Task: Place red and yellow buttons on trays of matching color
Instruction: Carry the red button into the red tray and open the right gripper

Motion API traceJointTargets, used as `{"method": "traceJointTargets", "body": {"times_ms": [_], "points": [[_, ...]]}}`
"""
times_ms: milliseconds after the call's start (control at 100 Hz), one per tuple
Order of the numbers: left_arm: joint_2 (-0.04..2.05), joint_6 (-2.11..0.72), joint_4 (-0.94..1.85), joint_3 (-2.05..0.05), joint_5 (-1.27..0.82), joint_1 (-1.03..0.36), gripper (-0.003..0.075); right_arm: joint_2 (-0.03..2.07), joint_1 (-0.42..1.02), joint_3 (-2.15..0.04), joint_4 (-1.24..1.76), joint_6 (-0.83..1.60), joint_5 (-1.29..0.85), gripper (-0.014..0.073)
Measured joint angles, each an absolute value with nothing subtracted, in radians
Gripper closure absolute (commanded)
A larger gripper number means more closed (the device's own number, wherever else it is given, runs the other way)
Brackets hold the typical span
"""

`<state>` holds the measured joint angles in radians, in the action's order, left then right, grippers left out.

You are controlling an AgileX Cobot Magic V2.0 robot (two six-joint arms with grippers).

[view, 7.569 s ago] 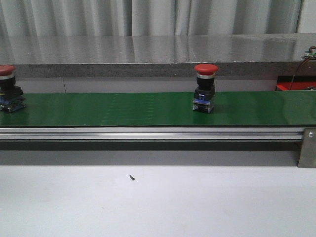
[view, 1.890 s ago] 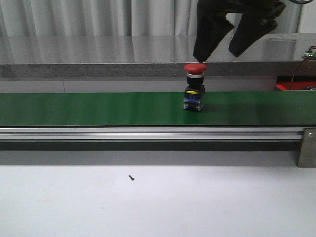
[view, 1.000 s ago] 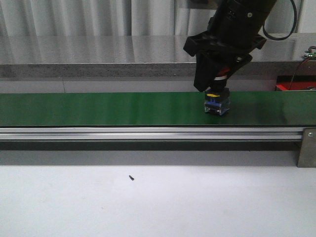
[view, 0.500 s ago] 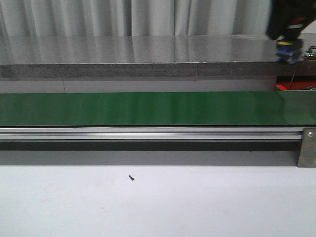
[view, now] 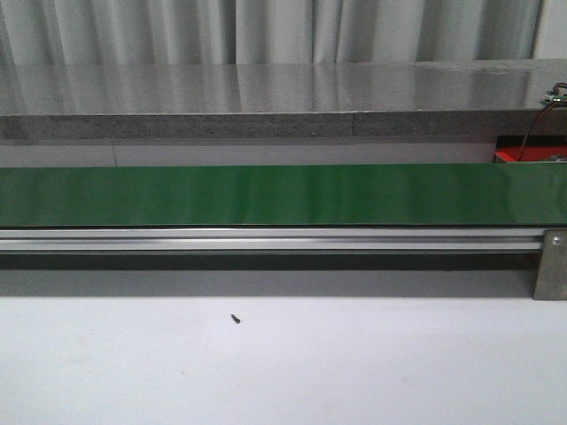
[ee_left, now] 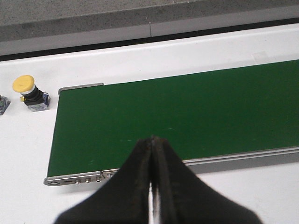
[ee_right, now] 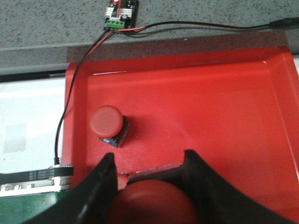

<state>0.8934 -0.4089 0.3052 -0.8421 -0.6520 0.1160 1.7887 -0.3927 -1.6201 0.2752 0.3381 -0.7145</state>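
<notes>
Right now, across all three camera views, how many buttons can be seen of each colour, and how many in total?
Red buttons: 3, one standing in the red tray at, one lying in the red tray, partly hidden behind the right gripper, one held between the right gripper's fingers at.
Yellow buttons: 1, on the white table beside the end of the green belt at.
Total: 4 buttons. An object cut off at the picture edge near the yellow one cannot be identified.

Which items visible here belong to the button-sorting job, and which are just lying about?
Part of the job:
- red button held in the right gripper
- two red buttons already on the red tray
- yellow button beside the green belt
- left gripper, shut and empty

Just lying about:
- small circuit board with its wires
- dark speck on the table
</notes>
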Motion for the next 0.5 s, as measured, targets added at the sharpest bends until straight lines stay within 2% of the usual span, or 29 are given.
{"method": "traceJointTargets", "body": {"times_ms": [500], "points": [[0.893,-0.409,0.305,-0.842,-0.652,0.116,0.0740,2.044,-0.393,-1.620,0.307,0.359,-0.531,0.0543]]}}
